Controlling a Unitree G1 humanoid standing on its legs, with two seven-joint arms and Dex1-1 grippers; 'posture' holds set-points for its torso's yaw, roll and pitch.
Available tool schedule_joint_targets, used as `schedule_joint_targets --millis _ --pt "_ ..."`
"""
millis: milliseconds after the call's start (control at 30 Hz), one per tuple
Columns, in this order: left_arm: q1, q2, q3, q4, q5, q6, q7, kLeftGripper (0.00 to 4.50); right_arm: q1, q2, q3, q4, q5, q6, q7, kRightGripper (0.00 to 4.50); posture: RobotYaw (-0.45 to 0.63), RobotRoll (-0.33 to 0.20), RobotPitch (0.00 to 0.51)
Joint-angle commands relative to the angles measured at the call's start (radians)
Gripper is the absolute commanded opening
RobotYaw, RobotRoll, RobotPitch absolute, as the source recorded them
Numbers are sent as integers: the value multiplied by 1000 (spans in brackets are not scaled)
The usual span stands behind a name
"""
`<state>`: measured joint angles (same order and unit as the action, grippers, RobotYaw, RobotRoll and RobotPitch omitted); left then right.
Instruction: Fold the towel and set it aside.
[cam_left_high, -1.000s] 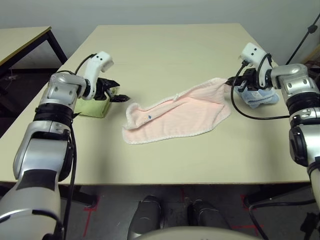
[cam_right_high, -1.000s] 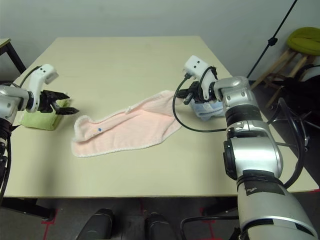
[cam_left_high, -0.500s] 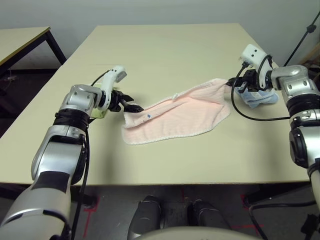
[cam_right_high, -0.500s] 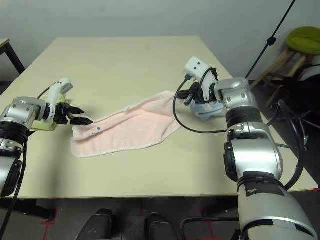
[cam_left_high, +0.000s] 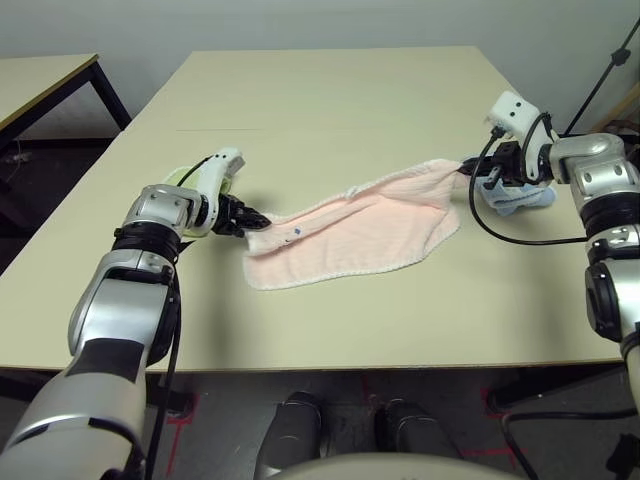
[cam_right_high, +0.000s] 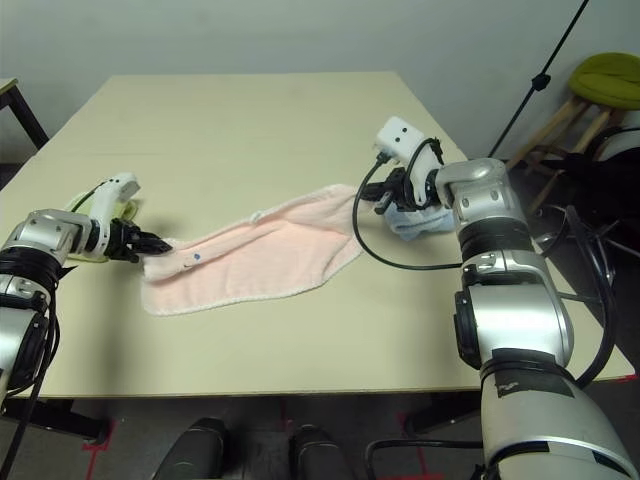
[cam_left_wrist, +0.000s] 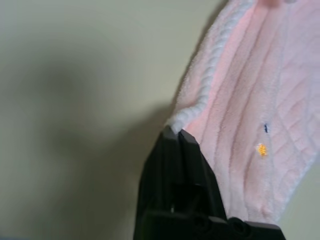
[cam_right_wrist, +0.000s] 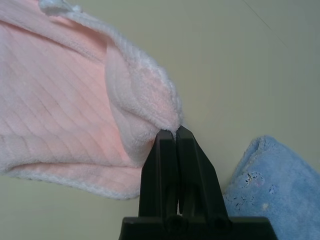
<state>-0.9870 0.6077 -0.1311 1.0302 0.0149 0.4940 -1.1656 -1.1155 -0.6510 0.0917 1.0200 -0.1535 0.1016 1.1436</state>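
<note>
The pale pink towel (cam_left_high: 360, 230) lies crumpled and stretched across the middle of the table, with white bobbled edging and a small dark motif near its left end. My left gripper (cam_left_high: 262, 218) is shut on the towel's left corner; in the left wrist view its black fingers (cam_left_wrist: 170, 165) pinch the white edging. My right gripper (cam_left_high: 468, 172) is shut on the towel's far right corner, and the right wrist view shows that gripper (cam_right_wrist: 170, 132) clamping a fold of pink cloth. The left corner sits low, near table height; the right corner is held above the table.
A small light-blue folded cloth (cam_left_high: 515, 195) lies just behind my right gripper. A yellow-green folded cloth (cam_right_high: 128, 207) peeks out behind my left wrist. Another table (cam_left_high: 40, 80) stands at far left; a stool with a green cushion (cam_right_high: 605, 75) stands at right.
My left gripper moved right from the yellow-green cloth to the towel's left corner and shut on it. The right gripper stayed shut on the right corner, shifting slightly right.
</note>
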Motion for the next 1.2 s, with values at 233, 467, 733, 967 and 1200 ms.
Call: schedule_joint_targets --millis 233,467,733,967,1200 --pt "-77 -8 37 -30 -36 8 -29 49 -40 8 28 84 -24 -44 -29 0 124 0 45" --pt "-270 -22 119 64 -37 -209 159 49 -205 52 -13 237 -32 -186 -299 0 132 0 50" --pt "-446 49 201 84 -50 -453 267 49 -386 64 -208 234 138 -314 -384 0 151 0 56" --pt "-100 122 200 -224 -98 -350 149 49 -94 -15 -197 -10 242 -96 -3 0 134 0 64" --pt "363 91 264 -574 -208 -151 209 49 425 -22 -164 -397 307 183 55 0 119 0 67"
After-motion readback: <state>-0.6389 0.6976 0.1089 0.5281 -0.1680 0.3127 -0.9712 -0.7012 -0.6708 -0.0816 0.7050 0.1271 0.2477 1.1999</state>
